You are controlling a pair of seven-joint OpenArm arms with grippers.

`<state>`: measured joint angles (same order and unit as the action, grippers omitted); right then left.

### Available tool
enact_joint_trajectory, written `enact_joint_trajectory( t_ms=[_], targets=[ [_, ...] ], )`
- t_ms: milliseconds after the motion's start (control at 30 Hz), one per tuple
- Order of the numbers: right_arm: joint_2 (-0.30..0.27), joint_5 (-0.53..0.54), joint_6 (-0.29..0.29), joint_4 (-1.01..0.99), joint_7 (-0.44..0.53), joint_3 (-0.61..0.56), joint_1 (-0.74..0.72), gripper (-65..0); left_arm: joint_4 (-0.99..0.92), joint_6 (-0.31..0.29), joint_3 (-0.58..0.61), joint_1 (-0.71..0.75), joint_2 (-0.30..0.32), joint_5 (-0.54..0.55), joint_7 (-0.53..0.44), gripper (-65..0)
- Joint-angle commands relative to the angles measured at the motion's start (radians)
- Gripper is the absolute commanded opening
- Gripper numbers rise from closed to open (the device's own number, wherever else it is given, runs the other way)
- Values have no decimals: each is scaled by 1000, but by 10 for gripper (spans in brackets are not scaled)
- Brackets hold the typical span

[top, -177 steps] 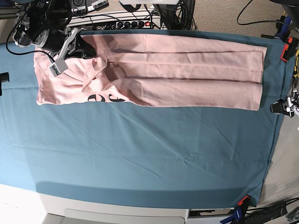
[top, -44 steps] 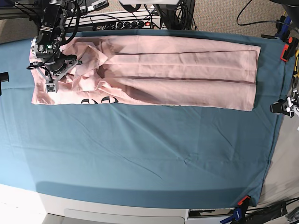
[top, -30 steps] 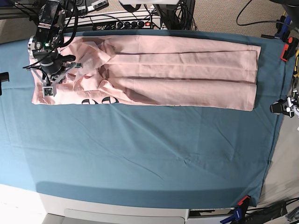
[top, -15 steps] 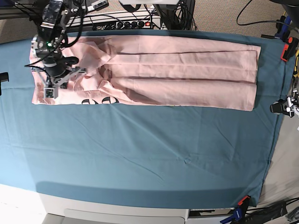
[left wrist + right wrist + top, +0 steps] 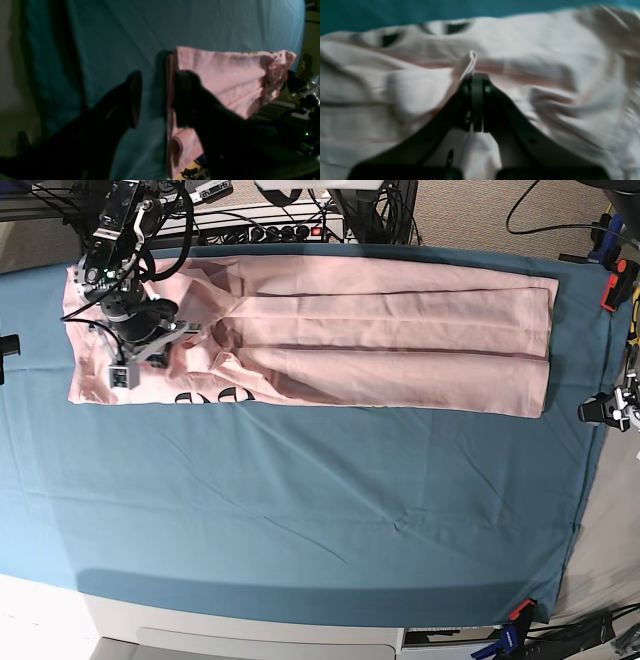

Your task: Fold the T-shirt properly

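The pale pink T-shirt lies as a long, lengthwise-folded strip along the far side of the teal table cloth. Its left end is rumpled, with black lettering showing at the near edge. My right gripper is over that rumpled end. In the right wrist view it is shut on a raised fold of the T-shirt, with lettering beyond. My left gripper is open just off the shirt's other end. One finger overlaps the folded edge; the arm is outside the base view.
A power strip and cables run behind the table's far edge. Clamps hold the cloth at the right edge and at the front right corner. The table's white front edge is below.
My right gripper has moved a little to the right, pulling the rumpled collar-end fabric with it. The long folded part has stayed put.
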<state>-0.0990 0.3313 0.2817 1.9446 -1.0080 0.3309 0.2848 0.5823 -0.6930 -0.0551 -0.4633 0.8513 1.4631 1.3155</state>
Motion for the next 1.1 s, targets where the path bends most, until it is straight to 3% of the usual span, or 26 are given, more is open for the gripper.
enact_joint_trajectory(
  t_ms=[0,200,333,600,767,867,933,1000,1067],
  targets=[
    [-8,11,3,16,9,4,-8,-650,11,-5,-6,-24,30,20,-8,-416],
    [-8,105,56,16,-38,2,-5,-650,11,-5,-6,-24,30,20,-8,-416],
    [-9,201,129,16,-84,-31,17,-650,11,-5,-6,-24,30,20,-8,-416],
    [-9,466,344,16,-228,-259,73,-650,11,-5,-6,-24,30,20,-8,-416],
    [-9,540,415,27,-248,-354,72,-650,11,-5,-6,-24,30,20,-8,-416],
    [-9,476,416,82,-220,-342,73,-650,11,-5,-6,-24,30,20,-8,-416],
    [-8,336,397,141,-142,-303,73,-650,11,-5,-6,-24,30,20,-8,-416],
    [-6,137,288,198,-40,-248,72,-650,11,-5,-6,-24,30,20,-8,-416],
    [10,-76,128,235,40,-187,70,-650,11,-5,-6,-24,30,20,-8,-416]
  ],
)
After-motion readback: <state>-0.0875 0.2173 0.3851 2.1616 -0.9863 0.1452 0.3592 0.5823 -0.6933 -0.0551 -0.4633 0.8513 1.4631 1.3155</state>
